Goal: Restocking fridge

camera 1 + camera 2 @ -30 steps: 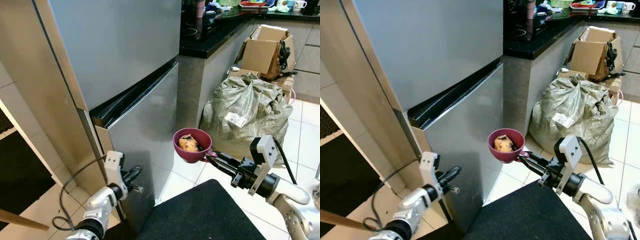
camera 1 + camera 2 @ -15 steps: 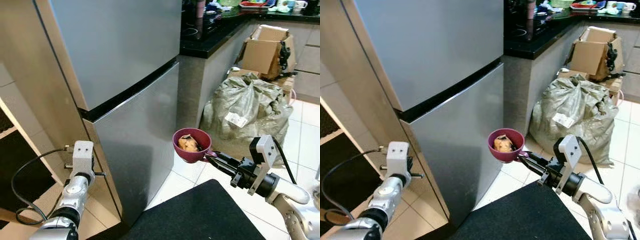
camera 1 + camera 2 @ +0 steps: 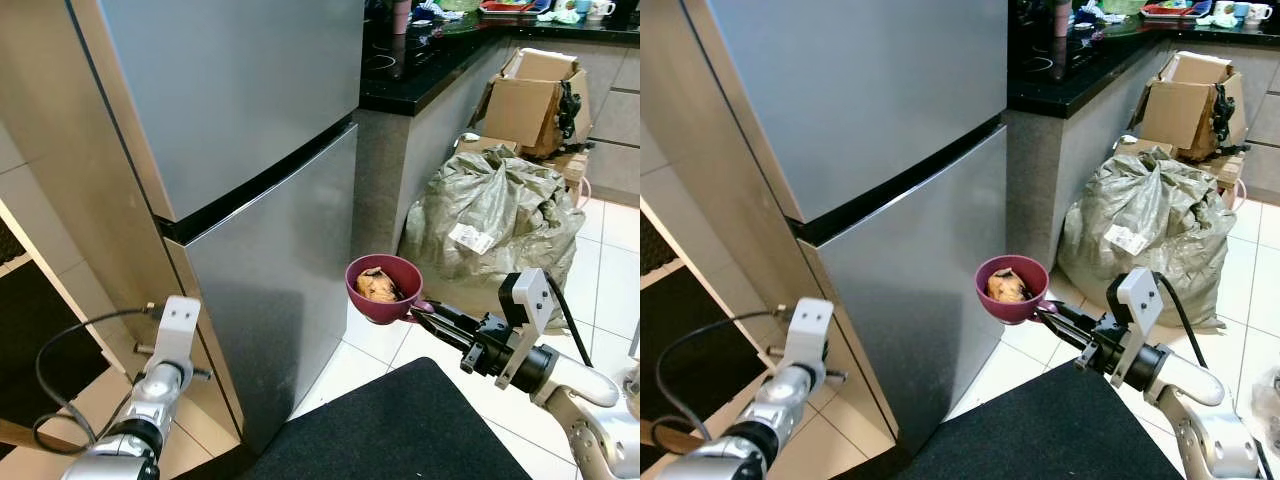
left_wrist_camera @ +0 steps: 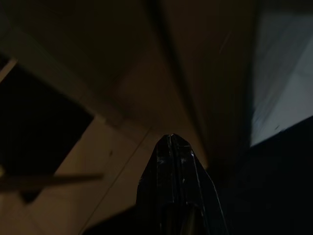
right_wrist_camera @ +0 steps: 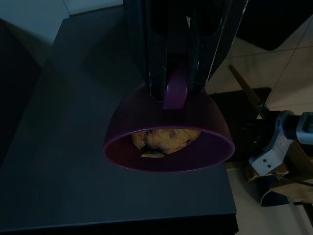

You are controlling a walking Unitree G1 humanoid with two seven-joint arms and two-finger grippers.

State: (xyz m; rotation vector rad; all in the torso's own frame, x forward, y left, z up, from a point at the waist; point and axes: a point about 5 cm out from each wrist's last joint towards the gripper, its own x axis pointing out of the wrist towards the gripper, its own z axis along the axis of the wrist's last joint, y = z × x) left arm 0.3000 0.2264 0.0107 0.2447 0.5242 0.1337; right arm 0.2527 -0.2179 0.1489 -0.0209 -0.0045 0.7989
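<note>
The silver two-door fridge (image 3: pixel 270 270) stands with both doors closed. In front of its lower door, at mid height, hangs a maroon bowl (image 3: pixel 384 288) with a brownish piece of food (image 5: pixel 164 139) inside. My right gripper (image 3: pixel 428 314) is shut on the bowl's small handle (image 5: pixel 175 91) and holds the bowl level. My left arm (image 3: pixel 160 375) is low at the fridge's left front corner, beside the beige side panel. In the left wrist view my left gripper (image 4: pixel 170 138) has its two black fingers pressed together with nothing between them.
A black table top stands above the tiled floor under the bowl. A grey-green sack (image 3: pixel 495 215) and a cardboard box (image 3: pixel 535 100) sit to the right by the black countertop (image 3: pixel 420 70). A black cable (image 3: pixel 60 350) loops from my left wrist.
The lower fridge door, ajar one second ago with my left gripper at its edge, is now shut. My left arm has pulled back to the fridge's left corner. The bowl has stayed still.
</note>
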